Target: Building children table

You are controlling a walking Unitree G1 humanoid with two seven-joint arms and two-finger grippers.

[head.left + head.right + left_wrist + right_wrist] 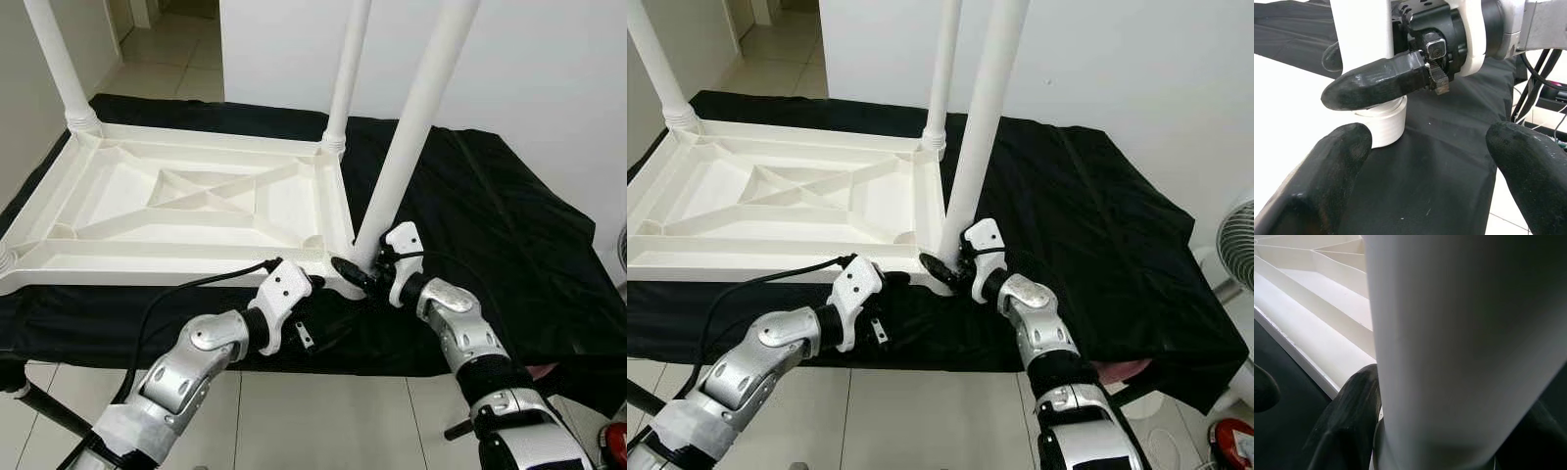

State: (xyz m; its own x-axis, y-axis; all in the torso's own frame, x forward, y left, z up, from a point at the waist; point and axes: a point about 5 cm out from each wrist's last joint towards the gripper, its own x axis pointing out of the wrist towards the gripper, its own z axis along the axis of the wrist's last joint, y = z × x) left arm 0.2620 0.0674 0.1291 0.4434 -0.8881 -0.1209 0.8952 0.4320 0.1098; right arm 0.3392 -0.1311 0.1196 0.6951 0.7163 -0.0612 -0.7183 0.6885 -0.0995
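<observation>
A white plastic children's table (196, 201) lies upside down on a black cloth. A white leg (411, 127) stands upright in its near right corner socket. My right gripper (367, 266) is shut on the base of this leg, and the leg (1449, 342) sits between its black fingers (1347, 416). My left gripper (1427, 142) is open, close to the same corner at the table's front edge, holding nothing. It faces the leg's base collar (1381, 125) and a right gripper finger (1376, 83). Two more legs (59, 59) (348, 69) stand at the far corners.
The black cloth (509, 225) covers the support surface, with free room to the right of the table. A white wall rises behind. A fan (1229, 245) and a red object (1229, 441) are at the right on the tiled floor (323, 421).
</observation>
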